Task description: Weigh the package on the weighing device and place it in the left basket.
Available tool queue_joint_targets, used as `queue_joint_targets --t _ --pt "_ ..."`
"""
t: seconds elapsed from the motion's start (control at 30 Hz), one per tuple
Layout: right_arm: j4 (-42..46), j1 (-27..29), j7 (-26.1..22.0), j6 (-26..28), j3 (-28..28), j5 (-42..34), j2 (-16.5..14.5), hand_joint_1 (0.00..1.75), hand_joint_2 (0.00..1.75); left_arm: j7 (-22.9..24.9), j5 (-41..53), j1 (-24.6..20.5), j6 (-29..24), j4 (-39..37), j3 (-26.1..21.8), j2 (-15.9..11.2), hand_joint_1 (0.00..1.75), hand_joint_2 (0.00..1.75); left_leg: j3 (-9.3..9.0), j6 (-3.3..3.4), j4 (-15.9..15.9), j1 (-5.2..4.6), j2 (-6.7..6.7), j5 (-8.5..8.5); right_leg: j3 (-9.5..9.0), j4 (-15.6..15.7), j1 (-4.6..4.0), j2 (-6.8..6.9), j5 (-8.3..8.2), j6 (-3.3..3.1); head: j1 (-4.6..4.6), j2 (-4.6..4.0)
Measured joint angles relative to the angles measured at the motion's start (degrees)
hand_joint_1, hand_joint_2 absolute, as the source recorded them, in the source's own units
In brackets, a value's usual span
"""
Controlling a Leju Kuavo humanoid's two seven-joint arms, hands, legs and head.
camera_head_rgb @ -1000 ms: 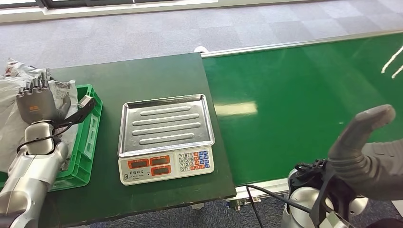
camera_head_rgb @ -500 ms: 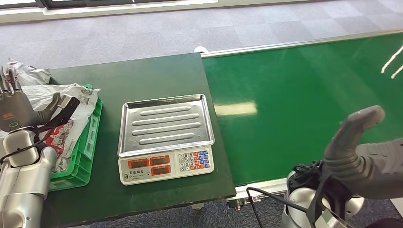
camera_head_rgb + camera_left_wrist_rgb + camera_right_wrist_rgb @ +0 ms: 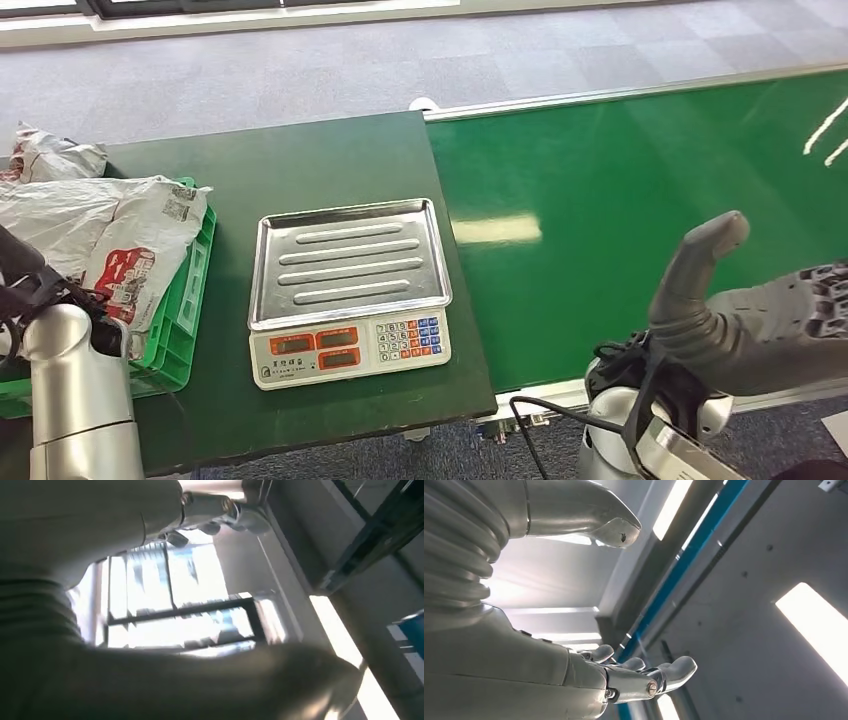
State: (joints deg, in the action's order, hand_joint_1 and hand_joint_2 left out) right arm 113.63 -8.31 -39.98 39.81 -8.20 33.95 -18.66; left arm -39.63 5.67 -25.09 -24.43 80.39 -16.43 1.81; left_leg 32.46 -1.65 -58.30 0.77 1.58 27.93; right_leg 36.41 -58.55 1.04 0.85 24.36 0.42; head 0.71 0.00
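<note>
We are seeing the package (image 3: 130,250) lying in the green basket (image 3: 185,320) at the left end of the table (image 3: 330,150), draped over its rim. A second ago our left robot hand (image 3: 210,510) was resting on it; now that hand is lifted clear, fingers apart and holding nothing. Our right robot hand (image 3: 745,310) is hanging open over the conveyor (image 3: 640,180). The scale (image 3: 348,290) tray is sitting bare, so we are judging the task finished.

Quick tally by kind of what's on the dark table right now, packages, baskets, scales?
Packages: 2, a printed one lying over the basket, a crumpled one behind it
Green basket: 1
Scale: 1, tray bare
Total: 4
</note>
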Motion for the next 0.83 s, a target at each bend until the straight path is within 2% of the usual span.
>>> queue_joint_targets --t 0.1,0.17,0.23,0.33,0.43,0.57,0.73,0.83 --pt "-3.70 1.75 0.11 -1.68 -3.41 -11.63 1.12 0.00 1.75 4.28 -2.09 3.09 15.16 7.33 6.76 1.66 0.00 1.75 -0.03 0.03 0.00 -0.03 -0.02 0.07 -0.03 0.03 0.04 0.03 0.05 0.07 0.00 0.00" --pt "-6.09 3.48 0.30 -5.41 -5.69 -20.04 2.06 0.00 1.75 5.92 -0.69 5.86 24.68 10.07 13.03 3.24 0.00 1.75 -0.03 0.08 0.00 -0.12 -0.12 0.11 -0.07 0.04 0.13 0.11 0.10 0.15 0.00 0.00" --pt "-7.29 5.23 0.22 -10.82 -6.98 -24.02 2.69 0.00 1.75 5.06 1.12 8.85 27.87 10.36 19.83 5.23 0.00 1.75 0.00 0.11 0.00 -0.18 -0.20 0.13 -0.09 0.04 0.19 0.18 0.12 0.19 -0.01 0.00" --pt "-8.28 7.04 0.03 -16.12 -8.20 -25.96 3.45 0.00 1.75 3.72 3.14 11.94 26.95 9.25 27.75 7.83 0.00 1.75 0.03 0.16 0.00 -0.18 -0.17 0.17 -0.09 0.04 0.20 0.18 0.12 0.21 -0.02 0.00" --pt "-8.82 7.86 0.03 -16.87 -8.75 -26.32 3.92 0.00 1.75 3.48 3.56 13.13 26.44 8.49 31.31 9.05 0.00 1.75 0.03 0.17 0.00 -0.17 -0.20 0.18 -0.08 0.05 0.19 0.18 0.15 0.23 0.00 0.00" --pt "-9.37 8.25 0.02 -16.40 -9.03 -25.58 4.37 0.00 1.75 4.36 3.80 13.71 25.69 7.78 33.18 10.03 0.00 1.75 0.04 0.17 0.01 -0.15 -0.20 0.18 -0.08 0.04 0.17 0.18 0.16 0.23 -0.01 0.00" --pt "-10.30 8.26 0.01 -15.14 -9.85 -23.66 5.08 0.00 1.75 5.68 4.50 14.06 17.52 5.25 33.47 12.69 0.00 1.75 0.04 0.17 0.01 -0.16 -0.22 0.17 -0.11 0.04 0.18 0.20 0.15 0.24 -0.01 0.00" --pt "-10.97 8.25 0.01 -14.87 -9.87 -22.42 5.11 0.00 1.75 5.60 3.20 14.06 15.19 3.91 33.45 13.55 0.00 1.75 0.04 0.17 0.00 -0.16 -0.22 0.17 -0.12 0.04 0.18 0.20 0.15 0.24 0.00 0.00"
